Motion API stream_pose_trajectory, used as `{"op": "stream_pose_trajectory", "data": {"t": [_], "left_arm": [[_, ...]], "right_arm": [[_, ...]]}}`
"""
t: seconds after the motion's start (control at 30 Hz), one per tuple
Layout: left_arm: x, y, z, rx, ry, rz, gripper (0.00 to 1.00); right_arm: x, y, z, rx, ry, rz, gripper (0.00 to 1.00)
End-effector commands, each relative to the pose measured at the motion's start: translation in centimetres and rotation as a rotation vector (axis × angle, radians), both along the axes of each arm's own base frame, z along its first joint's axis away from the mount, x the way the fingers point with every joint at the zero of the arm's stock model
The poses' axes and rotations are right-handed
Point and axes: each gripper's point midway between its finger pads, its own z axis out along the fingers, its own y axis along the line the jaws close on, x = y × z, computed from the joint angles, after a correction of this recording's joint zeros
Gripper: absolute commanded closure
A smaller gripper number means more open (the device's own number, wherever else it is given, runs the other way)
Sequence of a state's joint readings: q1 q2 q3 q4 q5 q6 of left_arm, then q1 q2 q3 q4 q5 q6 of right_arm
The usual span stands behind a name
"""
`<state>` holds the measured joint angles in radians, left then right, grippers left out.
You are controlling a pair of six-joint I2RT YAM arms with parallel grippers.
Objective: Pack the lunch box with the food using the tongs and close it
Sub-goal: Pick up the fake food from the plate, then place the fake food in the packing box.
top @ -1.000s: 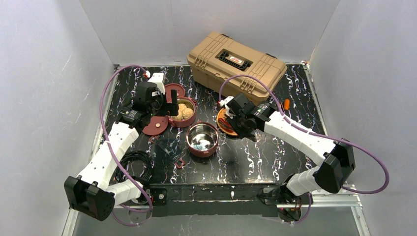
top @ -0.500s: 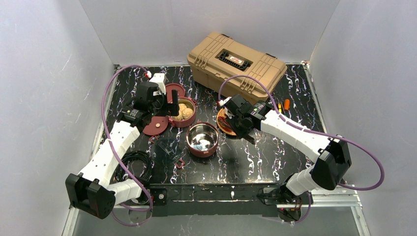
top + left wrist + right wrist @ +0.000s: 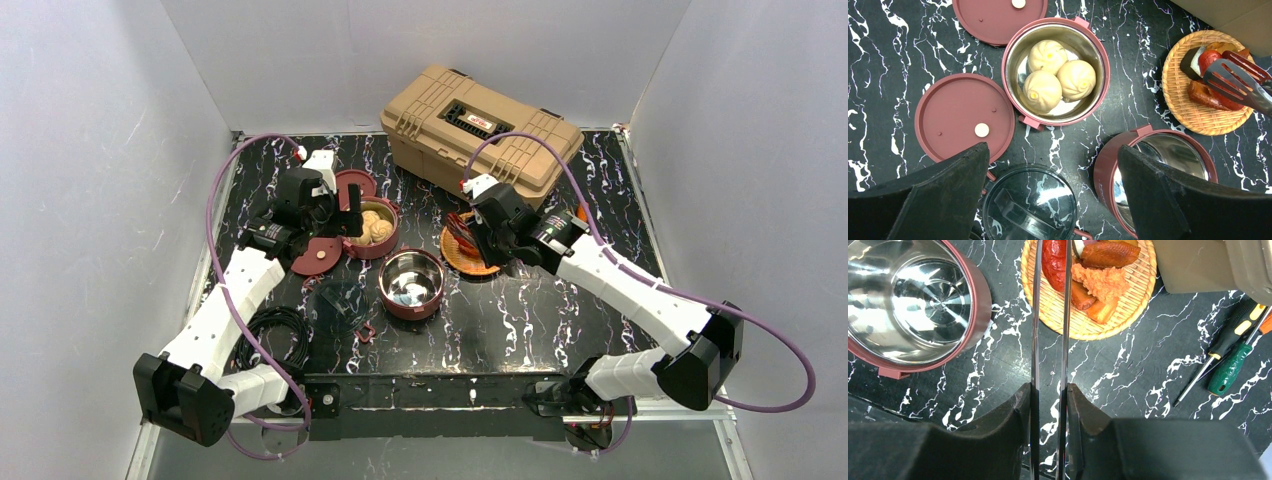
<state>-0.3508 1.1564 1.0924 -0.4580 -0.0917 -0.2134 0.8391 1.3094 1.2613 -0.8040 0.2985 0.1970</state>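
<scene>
A maroon lunch box bowl [image 3: 1096, 47] holds three beige buns [image 3: 1055, 70], seen from above as the bowl [image 3: 372, 226]. A second bowl [image 3: 411, 283] [image 3: 908, 300] stands empty. Two flat maroon lids [image 3: 965, 117] [image 3: 998, 17] lie beside them. My left gripper [image 3: 1053, 149] hangs open above these, holding nothing. My right gripper [image 3: 1049, 390] is shut on the tongs [image 3: 1050, 315]. Their slotted tips [image 3: 1243, 80] straddle a red chunk [image 3: 1053, 257] among the food on the orange woven plate [image 3: 1143, 270].
The tan toolbox [image 3: 480, 125] stands behind the woven plate [image 3: 485, 268]. Three screwdrivers [image 3: 1233, 367] lie right of the plate. A clear round lid [image 3: 1030, 205] sits below my left gripper. A coil of black cable [image 3: 275, 335] lies at the near left.
My right arm has risen a little and turned, with the tongs still over the plate. The tongs' arms have drawn closer together. The left arm has not moved.
</scene>
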Motion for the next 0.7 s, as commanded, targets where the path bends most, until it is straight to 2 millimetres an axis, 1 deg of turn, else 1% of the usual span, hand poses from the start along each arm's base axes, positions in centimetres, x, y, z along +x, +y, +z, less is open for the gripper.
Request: {"op": "stream_pose_trajectory", "data": {"t": [0.0, 0.1, 0.23, 0.33, 0.47, 0.57, 0.67], "left_arm": [[0.0, 0.4, 0.5, 0.002, -0.020, 0.019, 0.02], [0.1, 0.6, 0.5, -0.006, -0.019, 0.025, 0.02], [0.3, 1.6, 0.7, -0.010, -0.026, 0.057, 0.02], [0.4, 2.4, 1.0, 0.004, -0.042, 0.083, 0.02], [0.4, 2.8, 1.2, 0.015, -0.057, 0.092, 0.02], [0.4, 2.8, 1.1, 0.018, -0.053, 0.091, 0.02], [0.5, 2.8, 0.9, 0.020, -0.046, 0.091, 0.02]], "right_arm": [[0.6, 0.5, 2.5, 0.087, -0.076, -0.022, 0.97], [-0.4, 1.6, 3.9, 0.171, -0.072, 0.043, 0.96], [-3.0, 3.9, 6.3, 0.322, -0.026, 0.187, 0.95], [-4.6, 5.0, 7.3, 0.402, 0.015, 0.256, 0.95], [-5.9, 5.7, 7.3, 0.431, 0.053, 0.299, 0.95], [-6.5, 6.2, 6.5, 0.418, 0.068, 0.310, 0.95], [-6.9, 6.4, 5.2, 0.369, 0.076, 0.304, 0.95]]}}
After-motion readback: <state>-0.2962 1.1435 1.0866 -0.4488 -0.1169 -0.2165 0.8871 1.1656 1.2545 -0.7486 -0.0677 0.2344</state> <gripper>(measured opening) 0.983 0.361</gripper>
